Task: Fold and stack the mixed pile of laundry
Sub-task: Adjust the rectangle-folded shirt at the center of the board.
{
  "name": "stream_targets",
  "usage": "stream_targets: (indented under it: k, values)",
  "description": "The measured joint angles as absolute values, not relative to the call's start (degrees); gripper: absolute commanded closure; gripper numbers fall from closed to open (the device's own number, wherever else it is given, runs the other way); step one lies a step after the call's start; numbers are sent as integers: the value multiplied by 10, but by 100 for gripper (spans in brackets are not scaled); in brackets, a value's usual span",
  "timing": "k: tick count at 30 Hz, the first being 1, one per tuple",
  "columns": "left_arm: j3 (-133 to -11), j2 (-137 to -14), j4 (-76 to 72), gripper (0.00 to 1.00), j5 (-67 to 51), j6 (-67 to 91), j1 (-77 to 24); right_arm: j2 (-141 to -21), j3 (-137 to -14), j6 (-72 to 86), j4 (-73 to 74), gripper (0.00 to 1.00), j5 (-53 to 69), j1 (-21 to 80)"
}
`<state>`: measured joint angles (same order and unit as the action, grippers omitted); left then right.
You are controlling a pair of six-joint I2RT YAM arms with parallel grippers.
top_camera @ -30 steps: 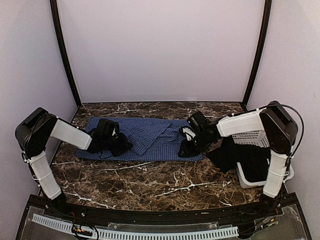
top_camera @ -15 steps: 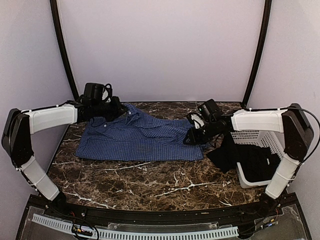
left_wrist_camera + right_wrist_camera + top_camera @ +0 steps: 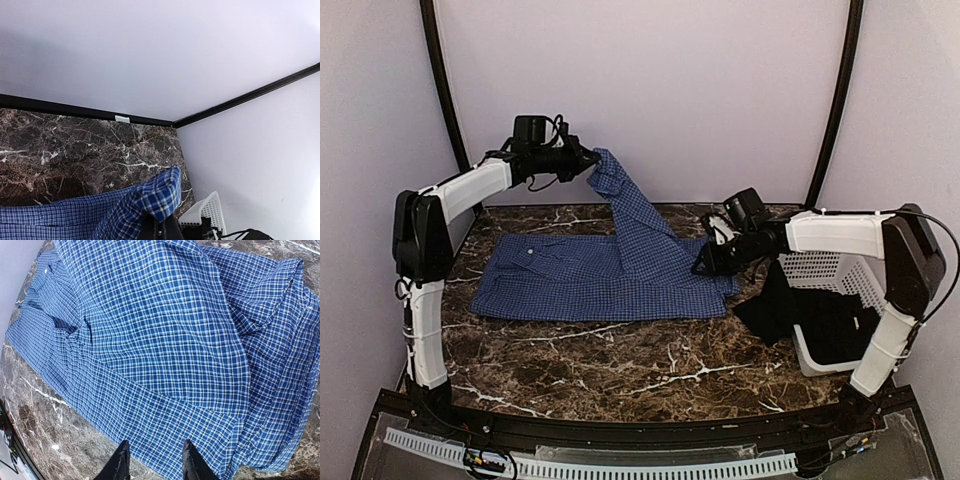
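Observation:
The blue-and-white check shirt [image 3: 575, 278] lies spread on the dark marble table [image 3: 620, 365]. One end of it rises in a taut strip to my left gripper [image 3: 592, 160], which is held high near the back wall and shut on that cloth. In the left wrist view the pinched fold of the shirt [image 3: 159, 196] bulges just above the closed fingers [image 3: 167, 231]. My right gripper [image 3: 703, 264] hovers low over the shirt's right edge. Its fingers [image 3: 120, 463] stand apart and open over the shirt [image 3: 150, 340], with nothing between them. The black garment [image 3: 772, 306] hangs out of the basket.
A white perforated basket [image 3: 817, 272] stands upright at the right of the table, with the black garment spilling from it. The same basket [image 3: 206, 212] shows low in the left wrist view. Pale walls and black frame posts close in the back and sides.
My left gripper closed on the shirt at the table's left, then rose up and back, drawing one end into the air. My right gripper shifted slightly back and right.

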<state>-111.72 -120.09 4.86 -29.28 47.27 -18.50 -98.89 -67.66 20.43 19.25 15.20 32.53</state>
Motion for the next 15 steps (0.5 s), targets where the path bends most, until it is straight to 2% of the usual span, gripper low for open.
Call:
stream_targets:
  k: [4, 9, 15]
  values:
    - [-1170, -1269, 35, 100, -321, 519, -173, -1015, -687, 204, 187, 71, 154, 322]
    - [-1173, -1302, 23, 100, -346, 566, -166, -1054, -709, 206, 176, 72, 161, 322]
    - [-1099, -1273, 8, 100, -369, 598, -165, -1094, -729, 212, 156, 73, 169, 322]
